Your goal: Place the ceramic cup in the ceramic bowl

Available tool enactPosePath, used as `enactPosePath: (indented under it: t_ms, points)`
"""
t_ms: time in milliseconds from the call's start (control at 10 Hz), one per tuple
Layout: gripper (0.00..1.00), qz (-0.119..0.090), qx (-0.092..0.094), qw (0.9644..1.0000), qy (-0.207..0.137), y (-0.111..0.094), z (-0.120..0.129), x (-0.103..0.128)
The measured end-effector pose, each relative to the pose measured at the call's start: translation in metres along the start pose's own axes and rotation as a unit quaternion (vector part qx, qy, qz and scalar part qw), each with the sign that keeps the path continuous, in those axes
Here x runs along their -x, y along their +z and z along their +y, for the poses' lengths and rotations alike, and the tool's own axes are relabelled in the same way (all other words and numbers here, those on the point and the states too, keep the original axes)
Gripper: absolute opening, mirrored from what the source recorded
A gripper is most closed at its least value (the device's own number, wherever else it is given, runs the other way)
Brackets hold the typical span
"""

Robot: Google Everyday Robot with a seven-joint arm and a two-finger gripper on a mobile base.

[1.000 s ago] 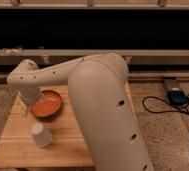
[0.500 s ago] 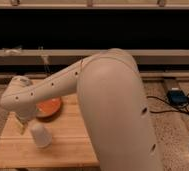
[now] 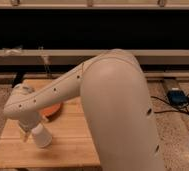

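Observation:
The white ceramic cup (image 3: 42, 136) is on the wooden table (image 3: 73, 145) near its front left. The orange ceramic bowl (image 3: 52, 111) sits just behind it, mostly hidden by my arm. My gripper (image 3: 28, 130) is at the cup's left side, still above it, at the end of my white arm, which sweeps across the table from the right.
My bulky white arm (image 3: 118, 110) fills the middle and right of the view. A blue device (image 3: 177, 97) with black cables lies on the floor at the right. A dark wall with rails runs behind the table.
My arm has moved toward the front of the table, bringing the gripper closer to the cup. More of the bowl is now covered by the arm. The cup stands as it did before.

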Motion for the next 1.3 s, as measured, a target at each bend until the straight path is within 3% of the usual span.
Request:
enactPosePath:
  t_ms: [700, 800, 1300]
  points:
    - [0.79, 0.027, 0.009, 0.9996, -0.001, 0.018, -0.003, -0.001]
    - [0.74, 0.030, 0.010, 0.9995, 0.001, 0.019, -0.005, -0.002]
    - [0.22, 0.040, 0.008, 0.9992, 0.000, 0.019, -0.005, -0.003]
